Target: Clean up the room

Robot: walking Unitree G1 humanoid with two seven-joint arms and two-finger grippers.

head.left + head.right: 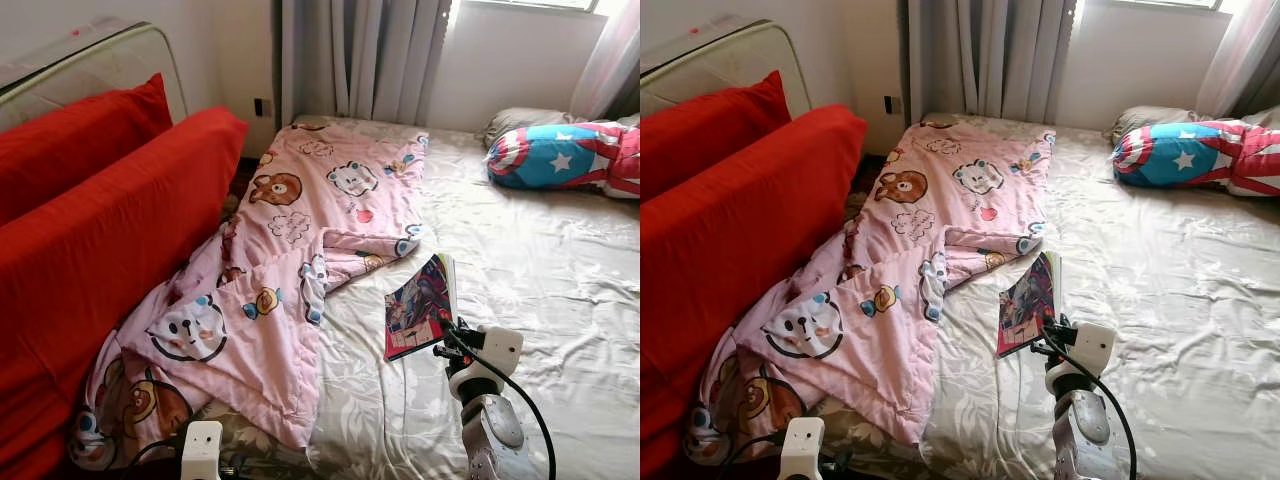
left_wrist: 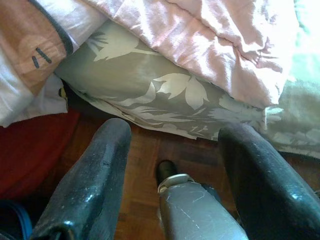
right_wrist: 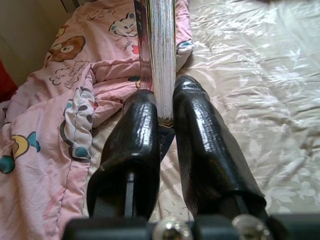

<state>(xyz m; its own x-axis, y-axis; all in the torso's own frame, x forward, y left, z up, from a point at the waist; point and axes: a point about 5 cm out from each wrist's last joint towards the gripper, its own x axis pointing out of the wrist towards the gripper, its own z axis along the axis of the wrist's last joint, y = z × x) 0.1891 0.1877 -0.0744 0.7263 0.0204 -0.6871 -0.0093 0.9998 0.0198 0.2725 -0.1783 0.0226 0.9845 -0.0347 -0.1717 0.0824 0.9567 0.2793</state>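
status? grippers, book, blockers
Right gripper shut on comic book, held on edge above the bed sheet. Left gripper open, idle by the bed's edge. Pink blanket bunched beside the book.

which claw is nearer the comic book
Right. The right claw is shut on the comic book, holding it by its edge above the bed sheet. The left claw hangs open low by the bed's near corner, beside the pink blanket.
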